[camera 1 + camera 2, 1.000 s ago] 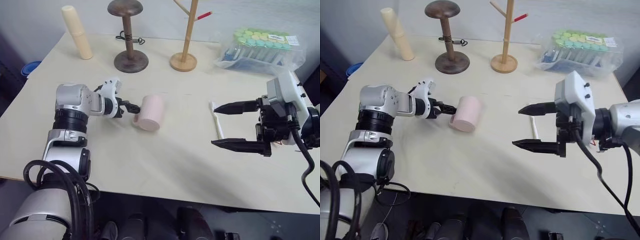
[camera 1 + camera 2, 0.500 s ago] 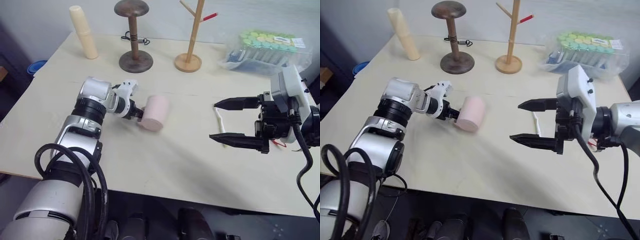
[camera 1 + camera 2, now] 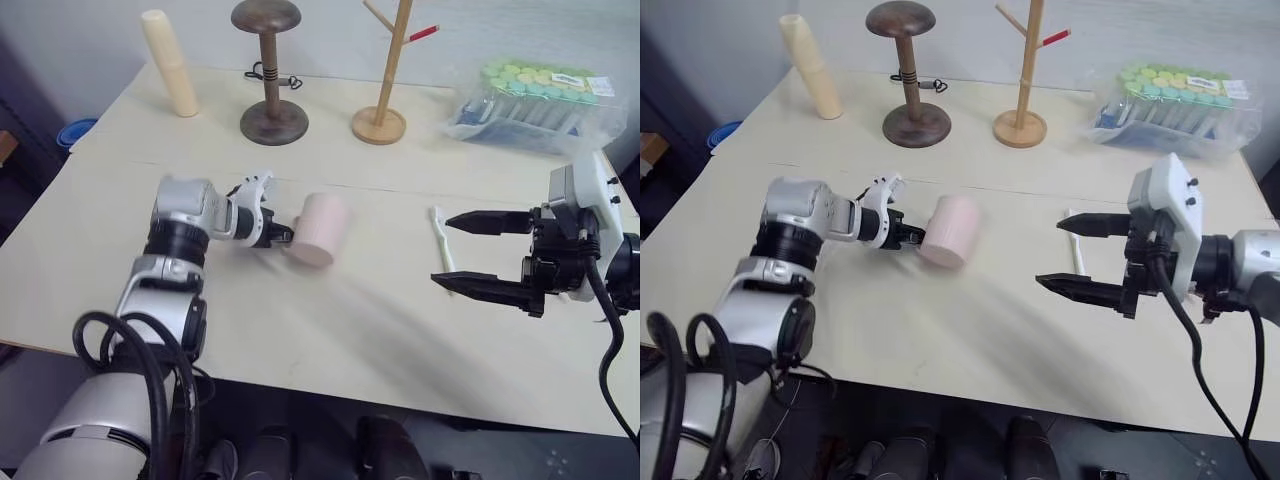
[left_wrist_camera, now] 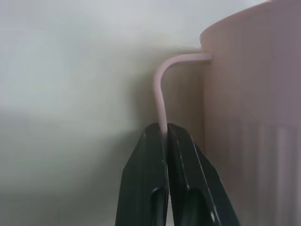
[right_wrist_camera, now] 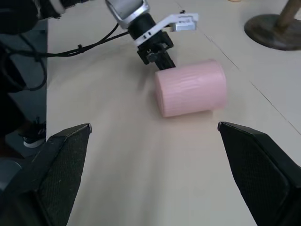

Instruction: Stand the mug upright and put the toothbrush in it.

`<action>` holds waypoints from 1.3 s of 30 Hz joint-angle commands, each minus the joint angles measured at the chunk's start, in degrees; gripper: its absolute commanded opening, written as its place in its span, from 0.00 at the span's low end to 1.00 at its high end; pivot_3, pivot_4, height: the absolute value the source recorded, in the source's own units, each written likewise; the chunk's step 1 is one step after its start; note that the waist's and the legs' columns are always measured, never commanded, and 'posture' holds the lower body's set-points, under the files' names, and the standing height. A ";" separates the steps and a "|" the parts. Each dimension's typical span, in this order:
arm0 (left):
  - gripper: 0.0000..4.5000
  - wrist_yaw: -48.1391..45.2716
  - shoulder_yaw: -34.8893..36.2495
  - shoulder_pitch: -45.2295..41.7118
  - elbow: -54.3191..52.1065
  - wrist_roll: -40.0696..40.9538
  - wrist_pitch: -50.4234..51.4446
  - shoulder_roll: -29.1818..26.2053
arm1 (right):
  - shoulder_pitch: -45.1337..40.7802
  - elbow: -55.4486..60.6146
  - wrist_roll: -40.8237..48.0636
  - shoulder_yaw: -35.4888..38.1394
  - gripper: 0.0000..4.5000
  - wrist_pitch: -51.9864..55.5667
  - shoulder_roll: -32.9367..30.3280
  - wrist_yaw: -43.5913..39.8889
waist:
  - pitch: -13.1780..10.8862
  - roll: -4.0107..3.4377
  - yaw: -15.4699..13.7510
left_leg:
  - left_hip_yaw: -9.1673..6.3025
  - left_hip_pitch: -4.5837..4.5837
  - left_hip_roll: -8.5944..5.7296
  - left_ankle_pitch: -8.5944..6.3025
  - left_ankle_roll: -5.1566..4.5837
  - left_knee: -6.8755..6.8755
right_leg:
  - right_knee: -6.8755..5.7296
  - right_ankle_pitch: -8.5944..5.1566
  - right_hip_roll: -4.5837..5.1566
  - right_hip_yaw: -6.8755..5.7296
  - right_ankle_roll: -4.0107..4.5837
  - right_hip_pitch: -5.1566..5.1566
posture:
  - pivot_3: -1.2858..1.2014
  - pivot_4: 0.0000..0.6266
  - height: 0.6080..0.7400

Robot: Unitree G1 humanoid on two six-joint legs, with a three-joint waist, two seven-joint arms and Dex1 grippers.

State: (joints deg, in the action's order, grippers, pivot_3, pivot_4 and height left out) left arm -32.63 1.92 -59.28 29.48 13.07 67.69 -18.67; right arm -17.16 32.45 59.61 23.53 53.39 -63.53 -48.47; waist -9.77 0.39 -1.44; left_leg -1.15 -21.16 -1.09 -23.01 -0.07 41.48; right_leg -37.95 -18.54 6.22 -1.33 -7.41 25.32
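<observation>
Left pincer (image 4: pixel 164 136) clamps the tipped mug's (image 3: pixel 320 228) handle; right pincer (image 3: pixel 466 252) gapes beside toothbrush (image 3: pixel 441 243).

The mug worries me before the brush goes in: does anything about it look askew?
Yes. The mug lies on its side on the table, not upright. The left tool is shut on its thin handle. The toothbrush lies flat, apart from it.
</observation>
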 commanded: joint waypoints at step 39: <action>0.99 0.48 -2.73 44.58 -38.99 -4.64 -54.75 -4.76 | 6.75 -2.98 -5.54 3.46 1.00 1.37 1.09 7.12 | 0.01 -0.02 0.19 | -0.04 0.18 -0.21 0.19 -0.41 -0.08 | 0.97 0.33 0.23 -0.37 -0.54 -0.69 | 0.52 0.24 1.00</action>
State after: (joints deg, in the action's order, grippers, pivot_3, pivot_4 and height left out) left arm -29.69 -2.94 -14.91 -3.95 5.45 9.35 -21.72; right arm -9.83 29.29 55.00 27.23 54.57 -62.79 -42.78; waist -9.77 0.38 -1.25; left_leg -1.19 -20.97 -1.27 -22.82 -0.48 41.39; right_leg -36.97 -18.20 6.45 -1.70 -7.94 24.62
